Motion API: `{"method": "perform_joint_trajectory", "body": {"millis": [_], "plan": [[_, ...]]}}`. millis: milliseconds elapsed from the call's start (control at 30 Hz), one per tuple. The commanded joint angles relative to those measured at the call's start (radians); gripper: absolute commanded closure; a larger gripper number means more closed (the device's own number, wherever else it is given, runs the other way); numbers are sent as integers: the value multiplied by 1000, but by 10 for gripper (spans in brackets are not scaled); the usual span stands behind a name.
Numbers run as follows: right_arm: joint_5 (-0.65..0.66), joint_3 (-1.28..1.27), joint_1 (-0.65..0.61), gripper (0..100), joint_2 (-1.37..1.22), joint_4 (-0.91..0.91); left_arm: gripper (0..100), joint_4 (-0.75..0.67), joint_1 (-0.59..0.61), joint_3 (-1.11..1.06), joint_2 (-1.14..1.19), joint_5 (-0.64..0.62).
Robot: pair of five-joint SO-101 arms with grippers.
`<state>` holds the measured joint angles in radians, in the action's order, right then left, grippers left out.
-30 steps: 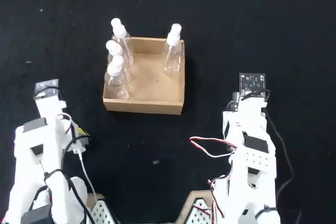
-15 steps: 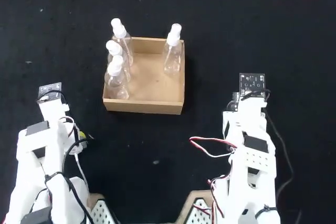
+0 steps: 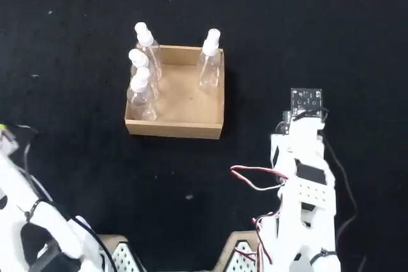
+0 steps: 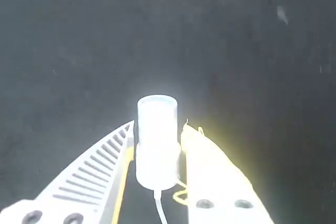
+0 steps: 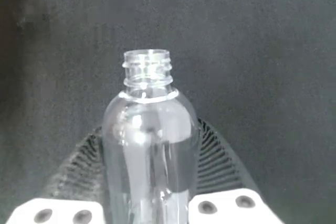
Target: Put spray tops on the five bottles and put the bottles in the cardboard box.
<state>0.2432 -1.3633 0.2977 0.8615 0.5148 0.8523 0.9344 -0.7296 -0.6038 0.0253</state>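
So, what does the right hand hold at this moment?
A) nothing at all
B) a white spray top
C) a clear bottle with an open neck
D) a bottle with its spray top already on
C: in the right wrist view the right hand is shut on a clear bottle, and the bottle's threaded neck is bare.

No readable text or number on the bottles [image 3: 208, 62] or cardboard box [image 3: 175, 128]

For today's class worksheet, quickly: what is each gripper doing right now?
Left gripper: shut on a spray top.
Right gripper: shut on an uncapped bottle.
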Motion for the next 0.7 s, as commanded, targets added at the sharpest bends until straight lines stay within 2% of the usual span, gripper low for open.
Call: {"method": "perform_joint_trajectory", "body": {"millis": [0,133,233,367,500,667], "plan": [[-6,168,21,984,30,112,970,-48,15,74,-17,-25],[-6,320,17,988,31,292,970,-38,4,120,-17,-32],[-8,395,-20,988,31,356,970,-12,-27,182,-28,-35],[-26,441,-107,988,84,425,970,115,-87,283,-123,-150],[-101,437,-186,988,315,503,970,199,-177,340,-275,-195],[-106,420,-428,988,654,534,970,170,-357,346,-442,-196]]}}
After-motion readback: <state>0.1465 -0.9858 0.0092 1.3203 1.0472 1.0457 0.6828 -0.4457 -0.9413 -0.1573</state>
